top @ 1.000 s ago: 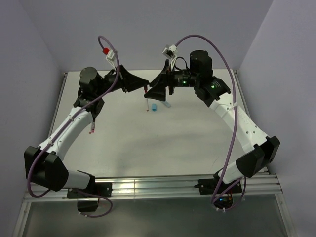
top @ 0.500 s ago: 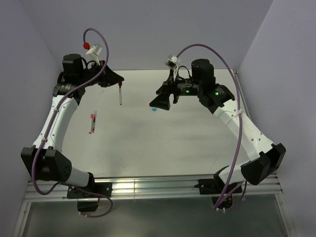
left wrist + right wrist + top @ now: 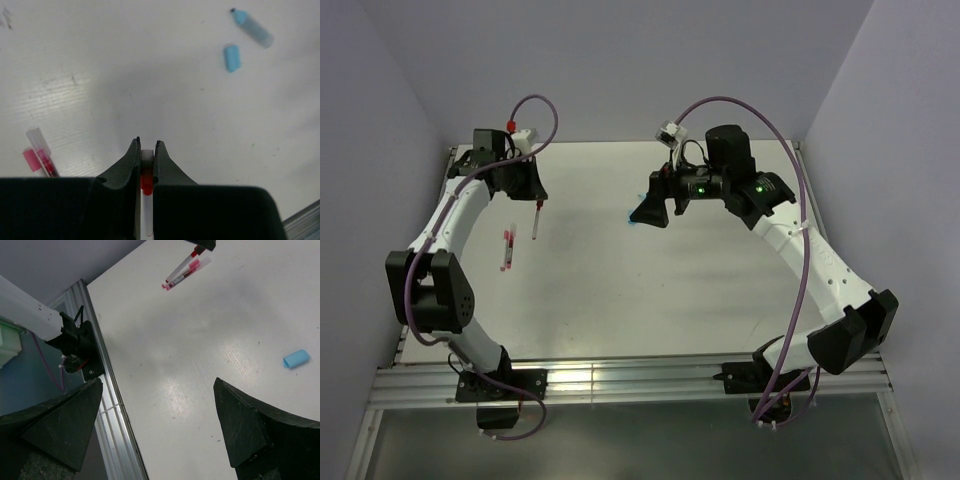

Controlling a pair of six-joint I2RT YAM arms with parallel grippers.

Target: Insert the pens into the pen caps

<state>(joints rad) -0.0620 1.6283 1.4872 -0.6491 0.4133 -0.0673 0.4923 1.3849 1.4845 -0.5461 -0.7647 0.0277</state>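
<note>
Left arm (image 3: 450,215) swings away from frame centre to the upper left of the top view and takes its pen along. Right arm (image 3: 800,250) backs off a bit to the right. Left fingers (image 3: 534,198) are clenched on the held pen (image 3: 534,222), which has a white barrel with a red section. It hangs down from the tips toward the worktop (image 3: 650,290); can't tell if the lower end touches. In the left wrist view the pen is pinched between both fingers with the red part right at the pinch and a white stub poking past the tips.

Loose pens (image 3: 506,248) lie side by side on the worktop, left of and below the held pen in the top view. In the left wrist view they sit at lower left as a clear piece and a pink-red one, too close to the frame edge to sort out.

Right fingers (image 3: 648,210) are spread wide and released, gripping nothing, just right of centre in the top view. The blue cap (image 3: 231,57) lies flat on the worktop and is mostly hidden under them from above. In the right wrist view it sits at the far right edge, up beyond the right-hand finger and outside the gap. A blue pen (image 3: 252,29), blurred and with a dark tip, lies just beside the cap without touching it, at the upper right of the left wrist view.
</note>
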